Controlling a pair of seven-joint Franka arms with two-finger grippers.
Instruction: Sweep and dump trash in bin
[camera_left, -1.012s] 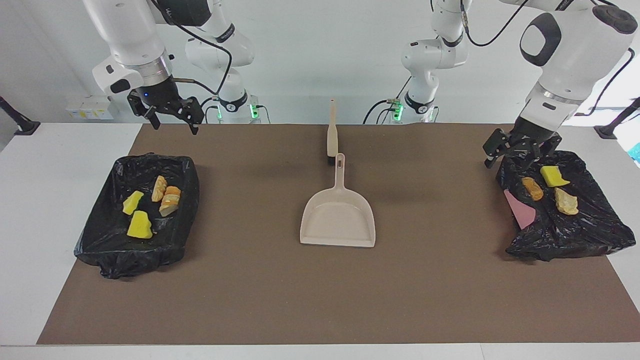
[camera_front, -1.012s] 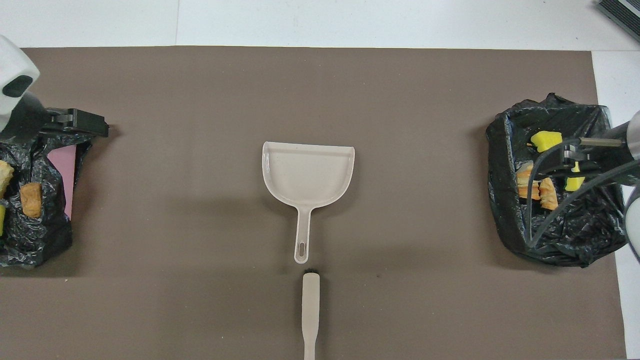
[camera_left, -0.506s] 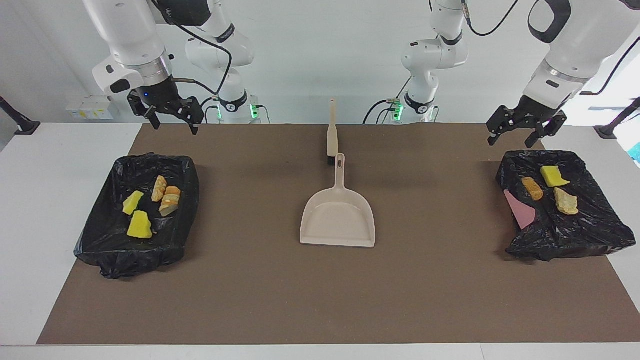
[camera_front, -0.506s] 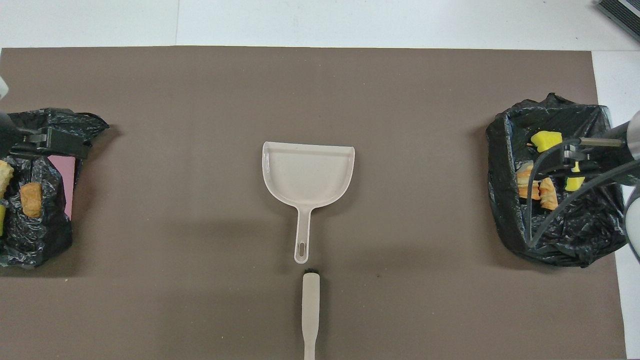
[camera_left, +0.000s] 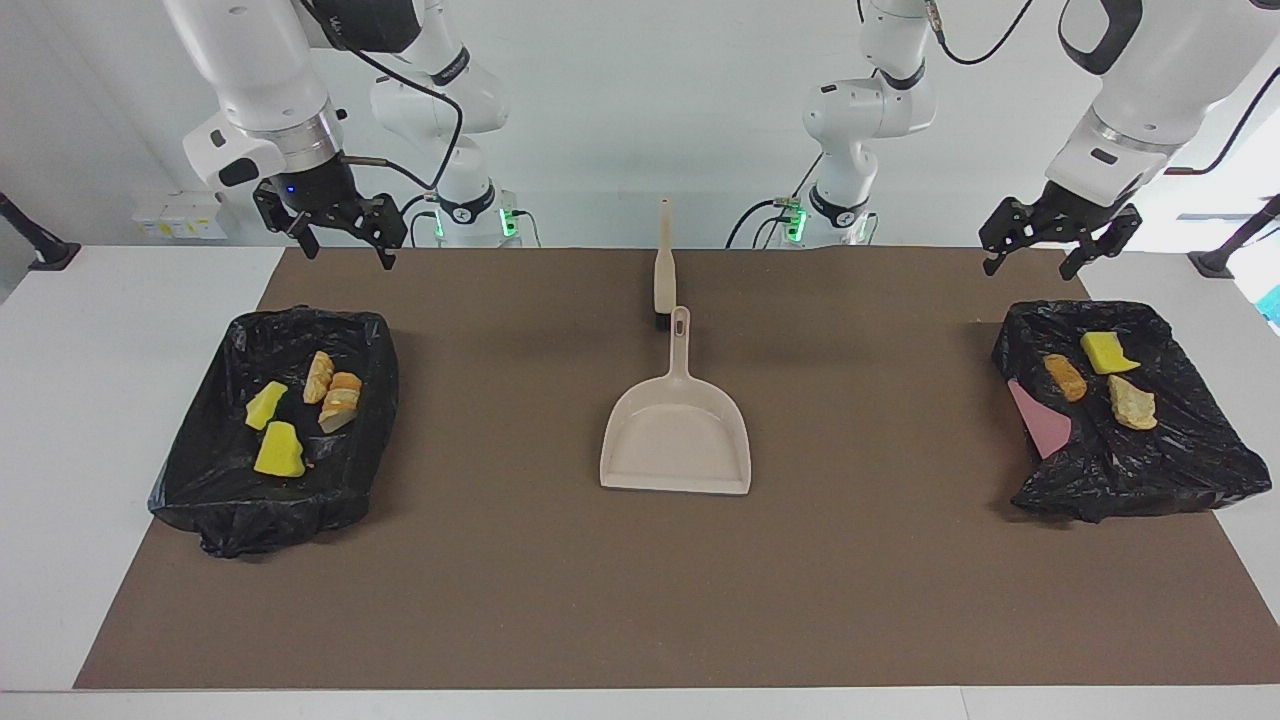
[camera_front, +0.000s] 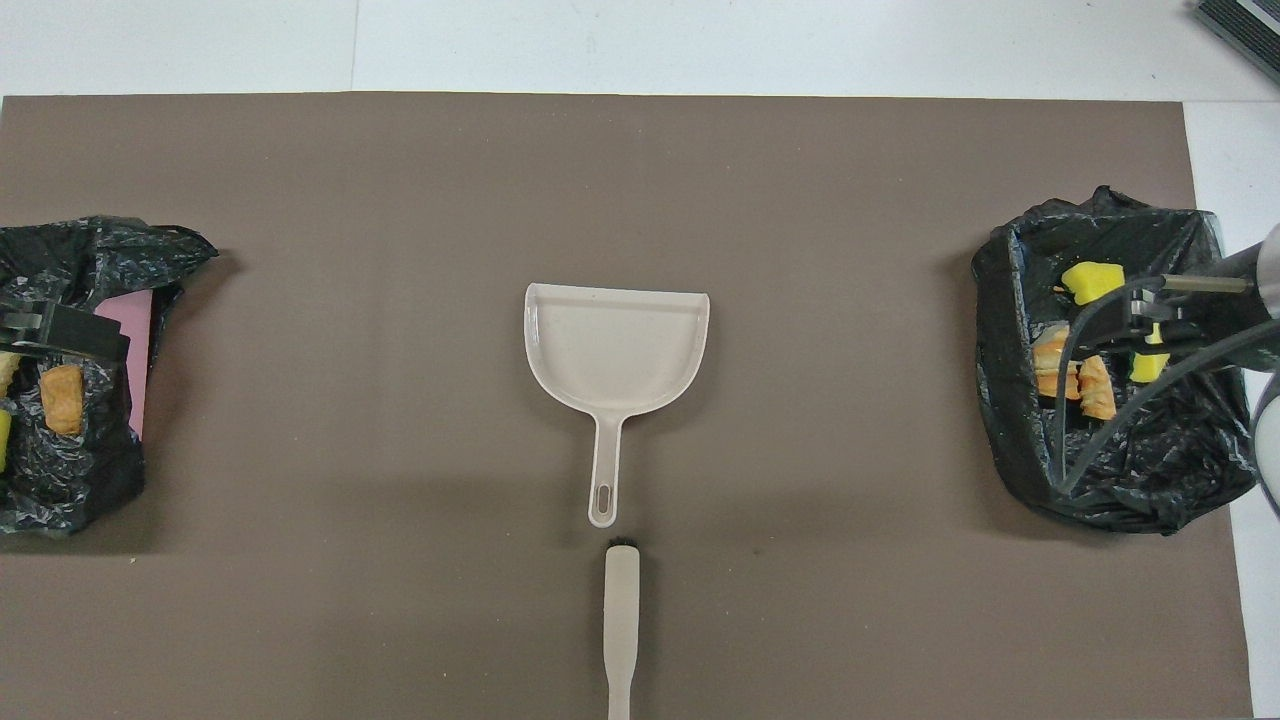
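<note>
As far as the frames show, the task looks all but finished. All seven scraps of trash already lie in two bins lined with black bags, and none shows on the brown mat (camera_left: 640, 600). The bin at the right arm's end of the table (camera_left: 215, 500) holds four pieces: two yellow sponge chunks (camera_left: 279, 450) and two bread-like lumps (camera_left: 340, 395). The bin at the left arm's end (camera_left: 1130, 480) holds three: a yellow sponge piece (camera_left: 1106, 352), an orange-brown lump (camera_left: 1066, 377) and a tan lump (camera_left: 1132, 402); a pink patch of its wall shows where the bag has slipped. The dustpan (camera_left: 676, 440) lies empty and flat in the middle of the mat, its handle pointing toward the robots, and the brush (camera_left: 664, 272) lies in line with that handle, just nearer to the robots, its bristle end almost at the handle's tip. Neither tool is held. What is left, by this reading, is little or nothing beyond parking the arms. The right gripper (camera_left: 345, 238) hangs in the air over its bin, fingers spread wide and empty. The left gripper (camera_left: 1050, 240) hangs raised above its own bin's robot-side edge, also wide apart, holding and touching nothing.
</note>
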